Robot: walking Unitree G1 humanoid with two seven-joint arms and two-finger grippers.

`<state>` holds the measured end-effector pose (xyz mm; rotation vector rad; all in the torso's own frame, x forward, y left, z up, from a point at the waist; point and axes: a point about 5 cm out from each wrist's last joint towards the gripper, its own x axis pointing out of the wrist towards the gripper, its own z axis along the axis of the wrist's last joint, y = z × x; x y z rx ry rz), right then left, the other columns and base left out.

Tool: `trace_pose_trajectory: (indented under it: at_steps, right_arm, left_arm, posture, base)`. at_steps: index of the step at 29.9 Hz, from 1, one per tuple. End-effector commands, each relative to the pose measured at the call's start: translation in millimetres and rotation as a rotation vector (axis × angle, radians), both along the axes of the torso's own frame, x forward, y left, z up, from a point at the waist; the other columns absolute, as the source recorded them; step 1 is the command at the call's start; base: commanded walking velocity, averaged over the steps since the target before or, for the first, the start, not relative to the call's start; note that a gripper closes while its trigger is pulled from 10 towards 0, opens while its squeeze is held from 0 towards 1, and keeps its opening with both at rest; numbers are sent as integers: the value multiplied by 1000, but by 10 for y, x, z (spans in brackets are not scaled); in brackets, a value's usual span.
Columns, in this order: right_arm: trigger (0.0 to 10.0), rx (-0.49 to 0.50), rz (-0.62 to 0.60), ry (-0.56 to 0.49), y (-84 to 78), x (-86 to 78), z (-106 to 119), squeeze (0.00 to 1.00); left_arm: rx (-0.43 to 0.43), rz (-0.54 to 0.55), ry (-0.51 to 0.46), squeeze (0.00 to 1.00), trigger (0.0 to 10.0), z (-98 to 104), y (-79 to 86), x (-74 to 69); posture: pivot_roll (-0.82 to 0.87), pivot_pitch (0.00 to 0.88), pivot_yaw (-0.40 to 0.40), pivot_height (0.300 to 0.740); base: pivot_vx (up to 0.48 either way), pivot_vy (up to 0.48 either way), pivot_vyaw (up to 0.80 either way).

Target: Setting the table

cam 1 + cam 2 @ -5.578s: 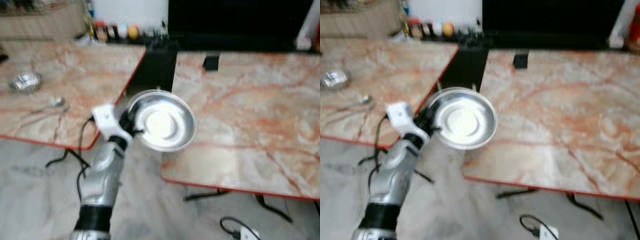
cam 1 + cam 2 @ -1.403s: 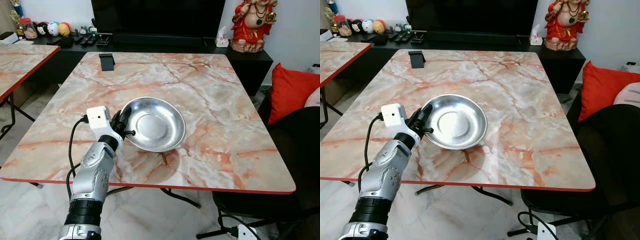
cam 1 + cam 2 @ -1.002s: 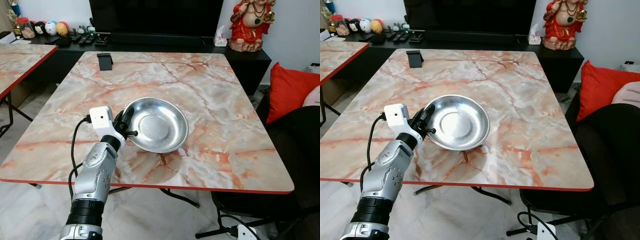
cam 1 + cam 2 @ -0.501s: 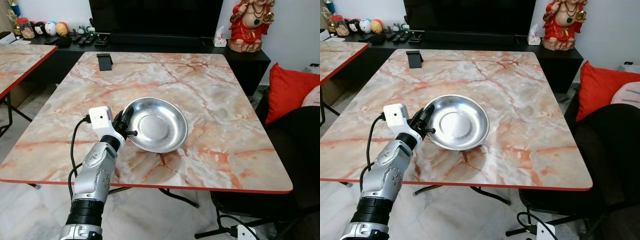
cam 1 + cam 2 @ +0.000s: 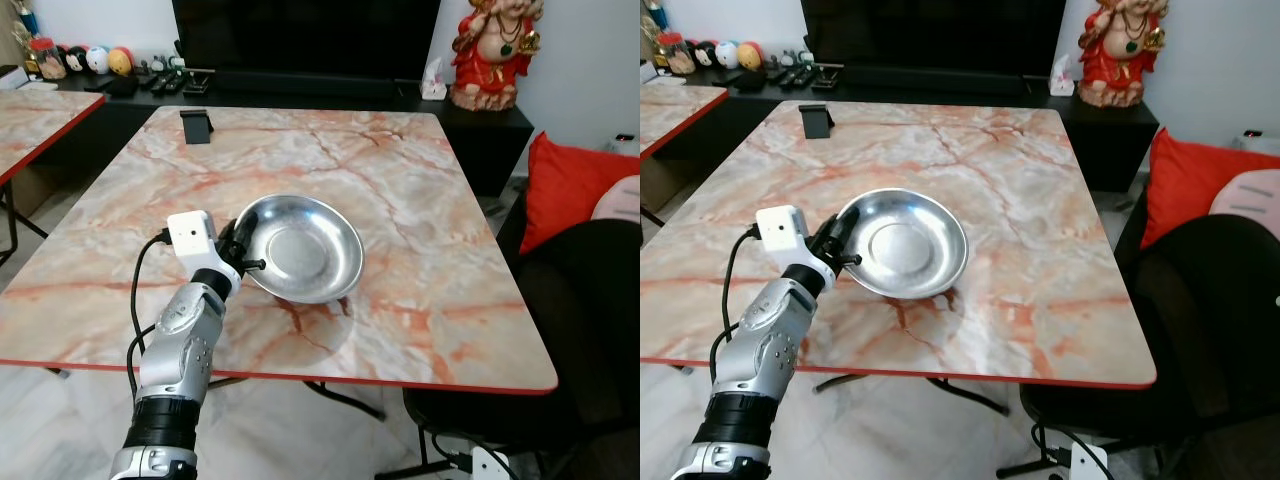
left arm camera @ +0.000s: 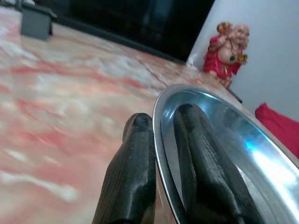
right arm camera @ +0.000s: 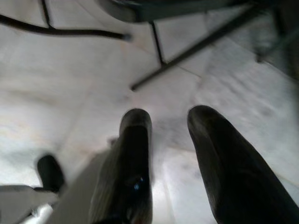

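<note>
A round steel bowl (image 5: 300, 250) hangs just above the near middle part of the marble table (image 5: 430, 190), tilted a little. My left gripper (image 5: 238, 250) is shut on the bowl's left rim. In the left wrist view one black finger (image 6: 133, 158) presses outside the rim and the other lies inside the bowl (image 6: 247, 158). The bowl casts a shadow on the marble beneath it; whether it touches the table I cannot tell. My right gripper (image 7: 170, 121) hangs idle over the pale floor, its fingers apart with nothing between them.
A small black stand (image 5: 195, 126) sits at the table's far left corner. A red statue (image 5: 490, 50) stands on the dark console behind. To the right are a black chair (image 5: 570, 330) and a red cushion (image 5: 565, 185). A second marble table (image 5: 40, 110) lies left.
Over several seconds the view swung from the gap between two tables to this table, bowl still held. In the last half second the picture shifted slightly; the grip is the same.
</note>
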<state>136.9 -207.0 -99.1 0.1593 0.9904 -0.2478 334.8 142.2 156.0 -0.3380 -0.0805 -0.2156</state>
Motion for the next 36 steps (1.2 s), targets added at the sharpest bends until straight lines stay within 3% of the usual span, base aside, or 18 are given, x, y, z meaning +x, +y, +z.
trace_pose_trajectory:
  at_steps: [1, 7, 10, 14, 17, 27, 36]
  right_arm:
    - [10000, -6, -5, -10, -23, 26, 14, 0]
    - [10000, -5, -3, -10, -21, 28, 14, 0]
    - [10000, -4, -2, -11, -24, 31, 16, 0]
    - [10000, -5, -1, -11, -23, 32, 16, 0]
    - [10000, -5, -1, -11, -21, 30, 15, 0]
    - [10000, -2, -1, -9, -17, 25, 12, 0]
    - [10000, 2, 8, -4, -12, 5, 5, 0]
  left_arm:
    - [22, -28, -25, 0, 10000, 67, 22, 3]
    - [28, -15, 20, 0, 10000, 3, 182, -8]
    - [-38, 43, 92, 0, 10000, -72, 301, -10]
    - [-69, 22, 147, 0, 10000, -150, 309, -28]
    - [-29, 18, 185, 0, 10000, -228, 316, -44]
    - [-20, 7, 236, 0, 10000, -291, 309, -57]
    - [68, 38, 283, 0, 10000, -383, 391, -108]
  posture:
    - [45, 0, -39, 740]
    - [45, 0, -39, 740]
    - [49, 0, -37, 740]
    - [51, 0, -38, 740]
    - [46, 0, -35, 740]
    - [45, 0, -31, 740]
    - [49, 0, -29, 740]
  base:
    - [0, 0, 0]
    - [0, 0, 0]
    - [0, 0, 0]
    - [0, 0, 0]
    - [0, 0, 0]
    - [0, 0, 0]
    - [0, 0, 0]
